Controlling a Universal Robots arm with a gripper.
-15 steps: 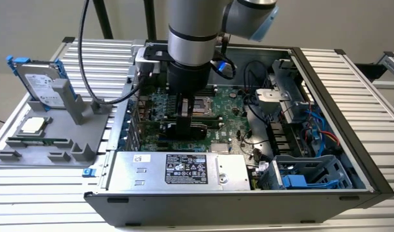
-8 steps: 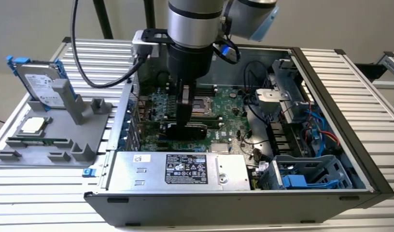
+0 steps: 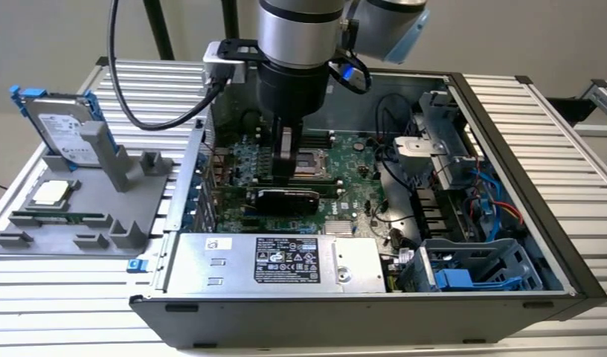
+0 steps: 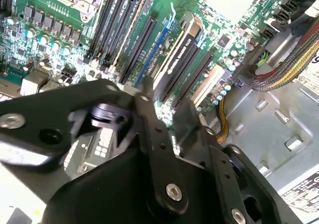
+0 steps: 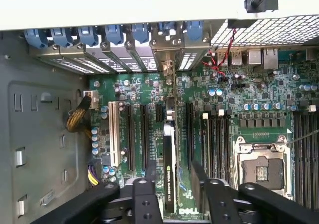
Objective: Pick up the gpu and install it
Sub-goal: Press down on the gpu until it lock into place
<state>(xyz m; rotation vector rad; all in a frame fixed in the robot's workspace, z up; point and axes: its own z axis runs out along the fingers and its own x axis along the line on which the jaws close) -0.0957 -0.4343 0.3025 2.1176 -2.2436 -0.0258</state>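
Inside the open computer case (image 3: 541, 245) we found the gpu (image 3: 288, 199) standing in a motherboard (image 5: 239, 92) slot; the gripper (image 5: 172, 171) hung over it, fingers (image 5: 199, 176) spread either side.

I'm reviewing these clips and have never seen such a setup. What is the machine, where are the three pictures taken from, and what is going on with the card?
A single robot arm reaches down into an open computer case. The exterior view looks on from outside; both wrist views ride on the arm and look past its black claw at the green motherboard. The gpu stands upright in a slot on that board, between the claw's fingers. On the exterior view's left, a grey holder carries a hard drive, a processor chip and a memory stick.
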